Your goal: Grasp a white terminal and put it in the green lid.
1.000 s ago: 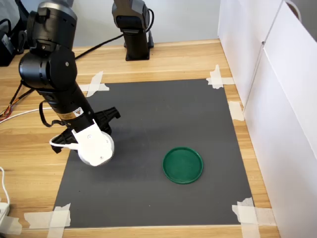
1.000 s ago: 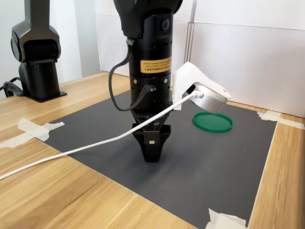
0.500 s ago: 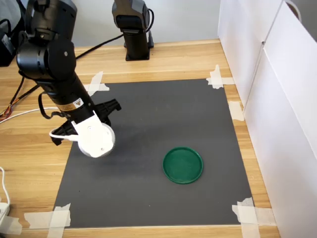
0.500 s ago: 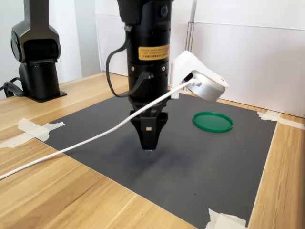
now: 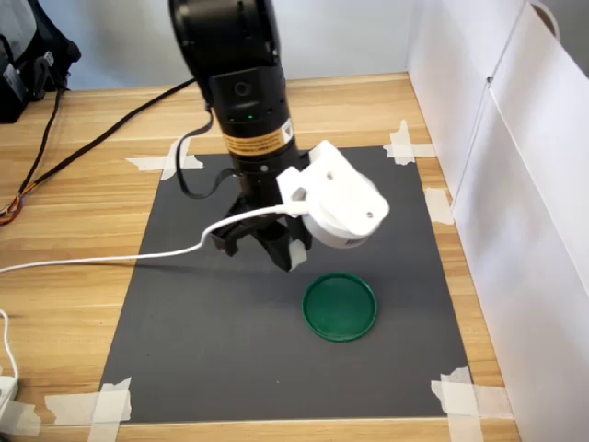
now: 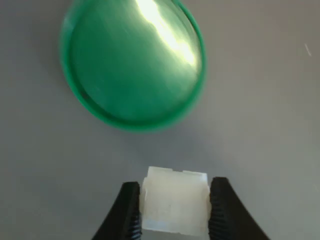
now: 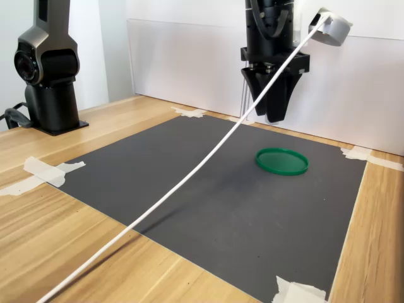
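The end effector (image 6: 174,212) is closed on the white terminal (image 6: 175,202), which sits pinched between its two black fingers (image 6: 127,212) in the wrist view. The green lid (image 5: 340,306) lies flat on the dark mat (image 5: 212,322), which is taped to the wooden table (image 5: 83,193). In the second exterior view the end effector (image 7: 276,113) hangs in the air above the mat, just short of the green lid (image 7: 281,161) and well clear of it. In the first exterior view the fingers point down beside the lid, toward the first exterior view's left. A white cable (image 7: 189,180) trails from the wrist camera (image 5: 340,207) across the mat.
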Robot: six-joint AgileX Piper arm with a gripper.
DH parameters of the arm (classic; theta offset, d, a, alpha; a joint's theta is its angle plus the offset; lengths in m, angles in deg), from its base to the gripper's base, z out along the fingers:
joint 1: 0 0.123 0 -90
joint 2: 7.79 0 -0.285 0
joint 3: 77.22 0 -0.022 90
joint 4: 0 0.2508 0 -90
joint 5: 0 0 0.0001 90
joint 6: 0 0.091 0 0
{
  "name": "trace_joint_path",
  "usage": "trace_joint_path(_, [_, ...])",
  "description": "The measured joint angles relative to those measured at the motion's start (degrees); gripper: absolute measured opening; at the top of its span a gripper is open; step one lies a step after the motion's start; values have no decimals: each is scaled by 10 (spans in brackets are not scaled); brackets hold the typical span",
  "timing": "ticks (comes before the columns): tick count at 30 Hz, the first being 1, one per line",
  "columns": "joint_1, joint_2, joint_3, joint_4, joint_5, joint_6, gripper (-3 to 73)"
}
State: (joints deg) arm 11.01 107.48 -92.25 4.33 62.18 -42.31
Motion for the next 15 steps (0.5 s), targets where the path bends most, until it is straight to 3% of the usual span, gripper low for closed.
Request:
trace_joint_path(7, [55,54,-32,-14,-4,27,317])
trace_joint_path(15, [62,93,-38,-33,-24,41,317])
